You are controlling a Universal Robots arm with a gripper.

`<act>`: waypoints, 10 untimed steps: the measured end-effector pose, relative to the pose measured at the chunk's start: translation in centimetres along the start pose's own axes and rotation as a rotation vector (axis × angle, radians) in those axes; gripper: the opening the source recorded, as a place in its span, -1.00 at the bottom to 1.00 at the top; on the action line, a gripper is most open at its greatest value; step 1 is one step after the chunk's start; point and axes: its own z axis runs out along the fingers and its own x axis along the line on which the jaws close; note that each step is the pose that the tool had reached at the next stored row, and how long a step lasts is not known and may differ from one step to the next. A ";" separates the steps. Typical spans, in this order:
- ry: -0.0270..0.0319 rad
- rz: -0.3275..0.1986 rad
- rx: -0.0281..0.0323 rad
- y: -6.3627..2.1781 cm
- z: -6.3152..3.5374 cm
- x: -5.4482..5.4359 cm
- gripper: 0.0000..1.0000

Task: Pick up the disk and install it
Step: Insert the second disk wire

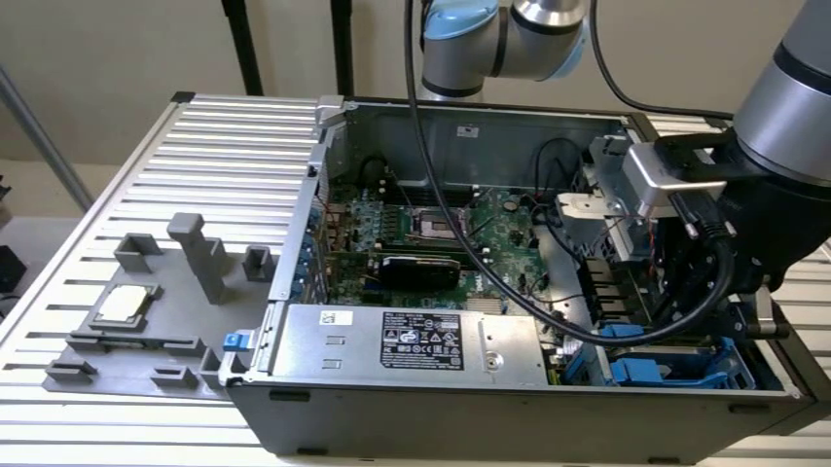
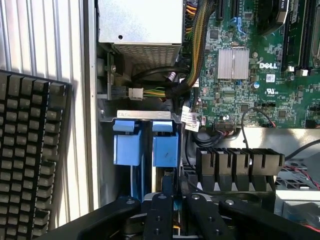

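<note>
A Universal Robots arm (image 1: 792, 146) reaches down into the open computer case (image 1: 520, 292) that sits on the ribbed metal surface (image 1: 195, 175), working at the case's drive bay corner, at about four o'clock in the exterior view. Inside the case lie the green motherboard (image 1: 429, 229) near its centre and the large silver power supply (image 1: 415, 341) at six o'clock; a grey fixture (image 1: 143, 311) holding a small silver chip (image 1: 124, 304) rests on the surface at eight o'clock, well apart from the work. In the wrist view, the tool (image 2: 172, 210) is drawn narrow, its black fingers (image 2: 159, 215) pressed close on what appears to be the blue edge of the disk (image 2: 137, 175). The disk stands on edge in the bay, its long axis running straight away from the tool toward the blue carrier tabs (image 2: 145, 147) at the far end, beside a black keyboard (image 2: 27, 160) outside the case wall. Judging by this, the disk is in the bay slot with the tool directly behind it, in line with its length.
</note>
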 end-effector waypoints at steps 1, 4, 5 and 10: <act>0.0000 0.000 0.0000 0.00 0.00 0.0 -0.67; 0.0000 0.000 0.0000 0.00 0.00 0.0 -0.67; 0.0000 0.000 0.0000 0.00 -0.01 0.0 -0.67; 0.0000 0.000 0.0000 0.00 -0.03 0.2 -0.67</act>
